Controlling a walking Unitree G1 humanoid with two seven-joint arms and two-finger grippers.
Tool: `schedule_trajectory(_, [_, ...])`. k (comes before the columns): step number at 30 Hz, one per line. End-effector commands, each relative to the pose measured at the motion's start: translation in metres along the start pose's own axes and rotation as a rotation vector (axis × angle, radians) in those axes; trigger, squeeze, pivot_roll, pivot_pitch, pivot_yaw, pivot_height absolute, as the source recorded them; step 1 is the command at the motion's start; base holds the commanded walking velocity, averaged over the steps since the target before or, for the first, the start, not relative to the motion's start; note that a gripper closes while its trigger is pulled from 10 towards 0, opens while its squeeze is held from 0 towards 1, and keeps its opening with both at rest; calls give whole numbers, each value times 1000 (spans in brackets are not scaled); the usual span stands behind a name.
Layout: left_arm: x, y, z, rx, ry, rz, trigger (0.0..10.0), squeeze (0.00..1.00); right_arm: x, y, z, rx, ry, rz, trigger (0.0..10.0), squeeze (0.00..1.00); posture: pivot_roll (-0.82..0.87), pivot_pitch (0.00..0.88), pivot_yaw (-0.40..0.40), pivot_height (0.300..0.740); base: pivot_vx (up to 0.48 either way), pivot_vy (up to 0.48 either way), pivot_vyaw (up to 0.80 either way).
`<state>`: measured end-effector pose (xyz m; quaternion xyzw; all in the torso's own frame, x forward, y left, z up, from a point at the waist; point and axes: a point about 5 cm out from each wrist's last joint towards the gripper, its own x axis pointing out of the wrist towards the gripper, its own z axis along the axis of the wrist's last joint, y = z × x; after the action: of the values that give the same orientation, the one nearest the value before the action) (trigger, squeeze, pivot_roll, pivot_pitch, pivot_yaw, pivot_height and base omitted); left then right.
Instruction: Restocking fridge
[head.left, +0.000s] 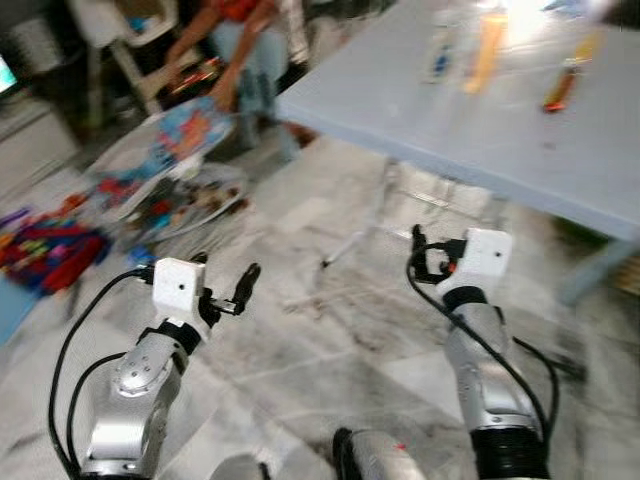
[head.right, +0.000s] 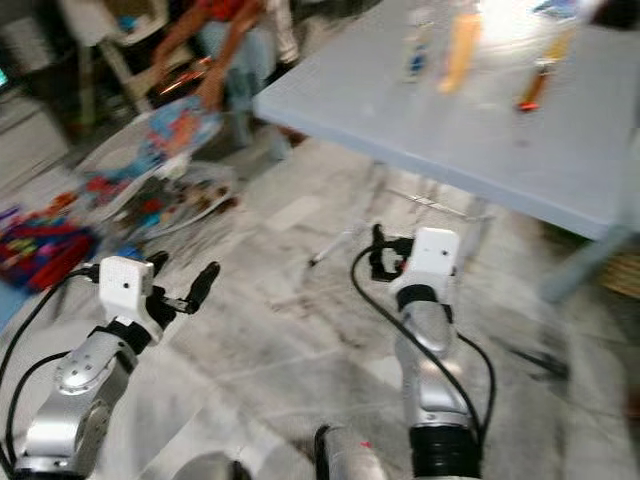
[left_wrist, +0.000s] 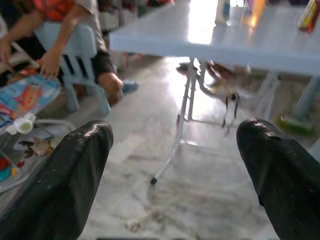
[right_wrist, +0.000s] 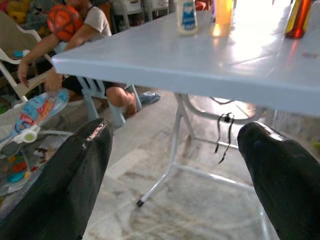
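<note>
Both arms are reaching forward over a pale marble floor (head.left: 330, 350), and the head views are blurring. The left gripper (head.left: 222, 289) is hovering low on the near left with its 2 black fingers (left_wrist: 75, 175) standing apart and nothing between them. The right gripper (head.left: 425, 258) is hovering near the middle right, its fingers (right_wrist: 75, 170) also spread wide and holding nothing.

A light blue folding bench (head.left: 470, 120) is filling the far right of the scene. On its far part 3 bottles are standing: a clear one with a blue label (right_wrist: 187, 17), an orange one (right_wrist: 224, 11) just to its right, and a dark reddish one (right_wrist: 298, 19) further right. In the head views these are smearing into streaks of colour, while the right wrist view is showing the blue label sharply. No fridge can be made out.

The wrist views are looking under the bench, showing its white metal legs (right_wrist: 172, 150) and a short black cord (right_wrist: 224, 130) hanging there; the head views are showing the legs only faintly.

At the far left a person (right_wrist: 75, 35) in a light grey top is sitting on a light blue chair (right_wrist: 107, 102), one hand (left_wrist: 50, 62) reaching down toward a colourful baby bouncer (head.left: 175, 150) on the floor. Bright toys (head.left: 50, 250) are lying scattered at the left edge.
</note>
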<state>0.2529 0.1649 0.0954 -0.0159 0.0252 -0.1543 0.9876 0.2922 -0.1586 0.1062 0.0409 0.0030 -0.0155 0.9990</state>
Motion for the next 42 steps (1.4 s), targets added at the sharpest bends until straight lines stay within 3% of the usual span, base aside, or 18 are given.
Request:
schedule_trajectory(1, [-1,-1,-3,-8,11,10,10000,0,5,3,8,-15,-32,22,10000,0,30,52,27,740,416,0,-600])
schedule_trajectory(16, [6,-8,-2,-23,-18,7,10000,0,7,4,9,-47,-53,32,10000,0,15,26,15,740,462,0,0])
schedule_trajectory(24, [9,2,8,10,-83,99,10000,0,3,1,20,-126,-117,42,10000,0,11,23,8,740,480,0,-67])
schedule_trajectory(30, [10,3,6,-4,-79,119,10000,0,1,3,19,-128,-117,51,10000,0,3,24,15,740,480,0,-644])
schedule_trajectory(42, [15,0,3,-17,-71,136,10000,0,8,7,29,-168,-161,82,10000,0,-3,20,12,740,456,46,0])
